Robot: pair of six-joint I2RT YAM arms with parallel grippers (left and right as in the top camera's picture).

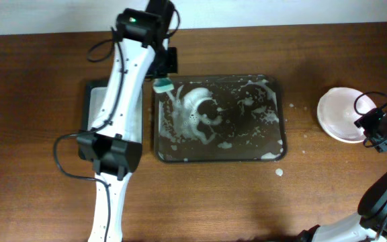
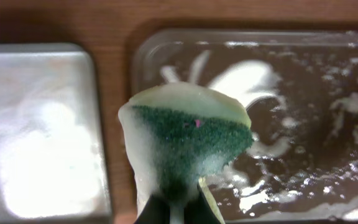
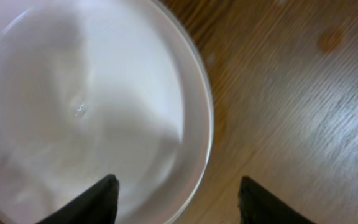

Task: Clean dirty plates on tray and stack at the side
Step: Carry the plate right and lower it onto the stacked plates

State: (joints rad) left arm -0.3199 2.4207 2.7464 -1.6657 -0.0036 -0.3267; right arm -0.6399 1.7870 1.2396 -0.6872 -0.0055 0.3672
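Wood table; foamy tray at centre, pale smaller tray at its 9 o'clock half hidden under the left arm, plates on the table at its 3 o'clock, well apart. Left gripper reaches over the tray's 11 o'clock corner, clamped on a soapy green sponge; right gripper hangs spread wide across the plates' 4 o'clock rim, gripping nothing. Plate count unclear; left fingers mostly cut off in the wrist view.

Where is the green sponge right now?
In the overhead view, the sponge sits at the tray's top-left corner, held in the left gripper, with the smaller tray just to its left.
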